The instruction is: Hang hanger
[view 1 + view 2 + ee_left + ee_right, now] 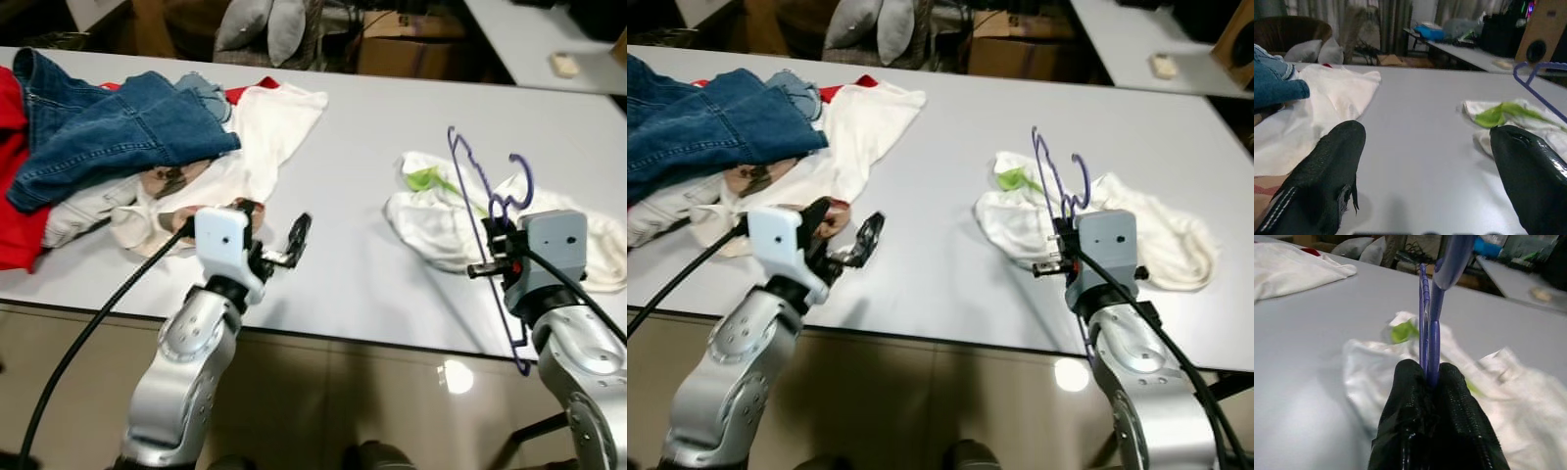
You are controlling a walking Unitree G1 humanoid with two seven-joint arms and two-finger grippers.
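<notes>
Jaws of the right gripper [1432,377] are pinching a thin purple plastic hanger [477,211], holding it upright over a crumpled white shirt [446,220] on the smooth grey worktop [353,147]. Left gripper [279,245] is hovering with jaws spread beside piled denim jeans [108,122].

A: Report any legible text, labels, brand marks or numbers in view.
B: None can be read. The green mark on the white garment [460,211], on the grey table [353,157] right of the jeans [108,122], is a shape without resolvable letters.
A: Any marking on the box?
B: The cardboard box [402,44] behind the table shows no readable print
</notes>
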